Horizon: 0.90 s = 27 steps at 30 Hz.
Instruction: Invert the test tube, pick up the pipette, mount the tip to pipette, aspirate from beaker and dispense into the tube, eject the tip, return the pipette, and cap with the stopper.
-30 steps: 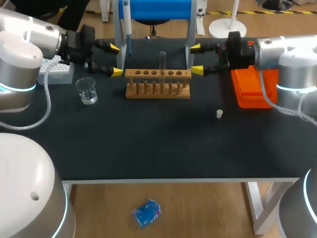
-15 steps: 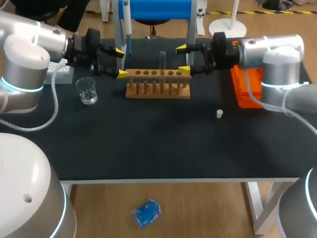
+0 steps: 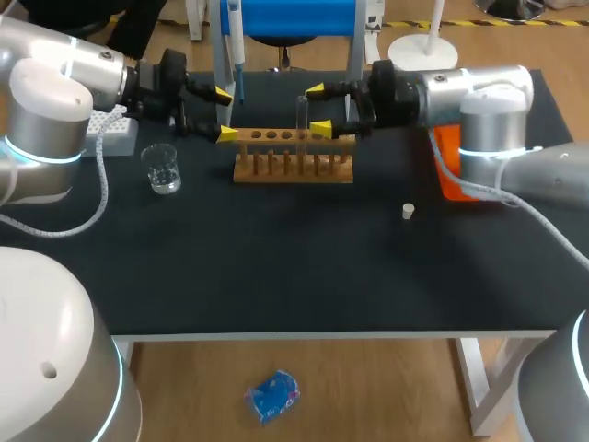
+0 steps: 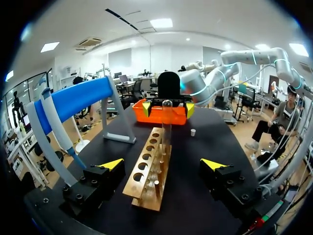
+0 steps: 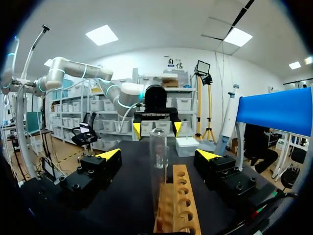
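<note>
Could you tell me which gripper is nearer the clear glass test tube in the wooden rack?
Right. The right gripper is just beside the test tube; the left gripper is at the rack's other end.

— What is seen on the black surface (image 3: 304,267)?
— A wooden rack (image 3: 293,175) with a row of holes is set toward the back, in the middle.
— And around it?
— A blue-topped stand (image 3: 294,18) is placed just behind it, at the far edge; an orange tray (image 4: 149,115) is laid to its right, near the side edge.
</note>
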Tool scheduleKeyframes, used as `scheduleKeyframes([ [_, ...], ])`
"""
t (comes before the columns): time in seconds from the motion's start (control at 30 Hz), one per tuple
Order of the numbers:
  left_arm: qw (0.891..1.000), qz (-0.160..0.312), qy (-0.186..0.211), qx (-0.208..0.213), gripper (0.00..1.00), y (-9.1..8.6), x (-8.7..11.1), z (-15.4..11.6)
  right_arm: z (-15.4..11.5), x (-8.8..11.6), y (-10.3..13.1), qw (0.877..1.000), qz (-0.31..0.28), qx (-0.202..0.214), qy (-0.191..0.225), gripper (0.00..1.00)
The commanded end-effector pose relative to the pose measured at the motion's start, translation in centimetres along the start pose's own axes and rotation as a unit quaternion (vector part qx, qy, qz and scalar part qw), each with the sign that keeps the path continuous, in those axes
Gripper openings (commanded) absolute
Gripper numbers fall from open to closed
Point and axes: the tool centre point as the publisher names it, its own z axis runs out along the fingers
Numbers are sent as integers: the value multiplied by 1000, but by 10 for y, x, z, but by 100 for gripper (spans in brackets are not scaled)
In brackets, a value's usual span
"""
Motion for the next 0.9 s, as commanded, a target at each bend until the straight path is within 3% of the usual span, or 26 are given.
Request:
scheduleKeyframes([
  [0.03,1000,0,1,0,100,1,-1,0,12,-12,-4,1000,0,-4,20,100],
  [0.27,1000,0,1,0,100,1,-1,0,20,-13,-5,1000,1,-1,29,100],
  [0.4,1000,0,1,0,100,1,-1,0,22,-9,-6,1000,1,3,31,87],
  [0.47,1000,0,1,0,100,1,-1,0,23,-8,-7,1000,1,3,31,67],
  [0.5,1000,0,1,0,100,1,-1,0,23,-8,-7,1000,1,2,30,64],
  [0.57,1000,0,1,0,100,1,-1,0,24,-7,-7,1000,0,3,31,50],
  [0.9,1000,0,1,0,100,1,-1,0,27,-5,-6,999,1,1,33,41],
])
